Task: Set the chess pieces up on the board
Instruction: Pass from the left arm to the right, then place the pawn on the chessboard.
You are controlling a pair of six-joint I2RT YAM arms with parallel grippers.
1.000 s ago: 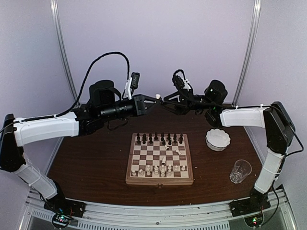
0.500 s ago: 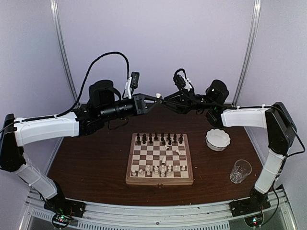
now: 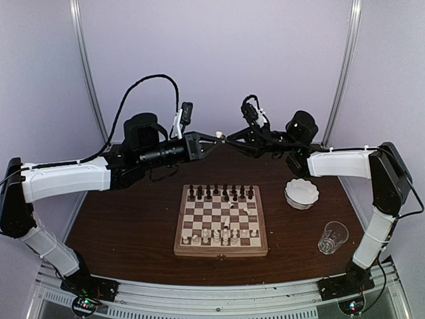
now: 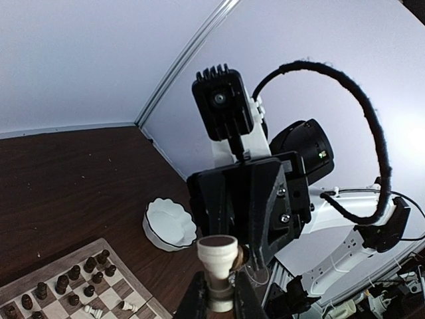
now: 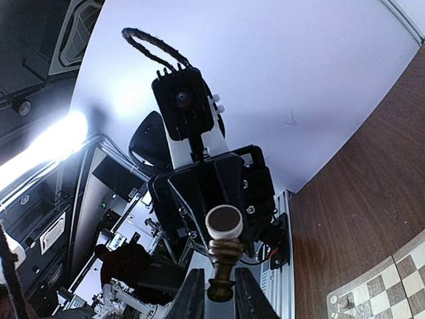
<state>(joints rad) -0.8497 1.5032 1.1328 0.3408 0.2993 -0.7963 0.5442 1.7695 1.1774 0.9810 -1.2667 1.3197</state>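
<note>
High above the table's far edge my two grippers meet tip to tip. My left gripper (image 3: 214, 137) (image 4: 217, 300) is shut on the head of a cream-white chess piece (image 3: 218, 133) (image 4: 217, 252), whose felt base points up. In the right wrist view a dark brown chess piece (image 5: 224, 256) sits between the fingers of my right gripper (image 3: 230, 138) (image 5: 221, 296), its other end against the cream piece (image 5: 224, 224). The board (image 3: 221, 252) lies mid-table below. Dark pieces (image 3: 219, 193) line its far rank and cream pieces (image 3: 216, 234) its near side.
A white scalloped bowl (image 3: 301, 193) (image 4: 169, 226) stands right of the board. A clear drinking glass (image 3: 332, 237) sits nearer the front right. Both arms stretch across the back half of the table, well above the board.
My right gripper's jaws have closed in from half open onto the dark piece and the arm has edged left toward the left gripper. The left gripper has kept its hold.
</note>
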